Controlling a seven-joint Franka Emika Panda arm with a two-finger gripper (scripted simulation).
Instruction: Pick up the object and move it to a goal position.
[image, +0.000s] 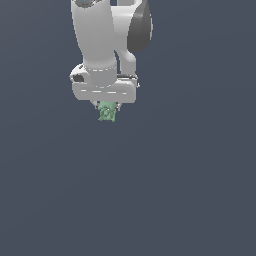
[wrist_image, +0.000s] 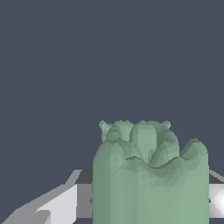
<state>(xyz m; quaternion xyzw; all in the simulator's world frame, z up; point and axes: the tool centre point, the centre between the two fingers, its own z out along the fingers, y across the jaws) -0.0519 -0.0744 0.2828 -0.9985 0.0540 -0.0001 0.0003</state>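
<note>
Already we appear to have the pickup done: our claw (image: 106, 106) is closed on the object (image: 107, 112), which hangs just beneath the white arm (image: 102, 40) against a plain dark blue-grey backdrop. Nothing touches the object from below, so we judge it lifted and in the air. What remains is carrying it to the goal position, and no goal marker shows in either view, so we cannot say how near that is.

From the exterior view, the object is a small pale green lump, narrower than the white claw body above it, with only its lower part poking out below the fingers.

From the wrist view, the object (wrist_image: 148, 175) fills much of the frame close to the camera. Its surface is bumpy and faceted, with rounded lobes and small points along one edge, like a rough figurine. Grey and white finger (wrist_image: 65, 203) parts flank it on both sides.
</note>
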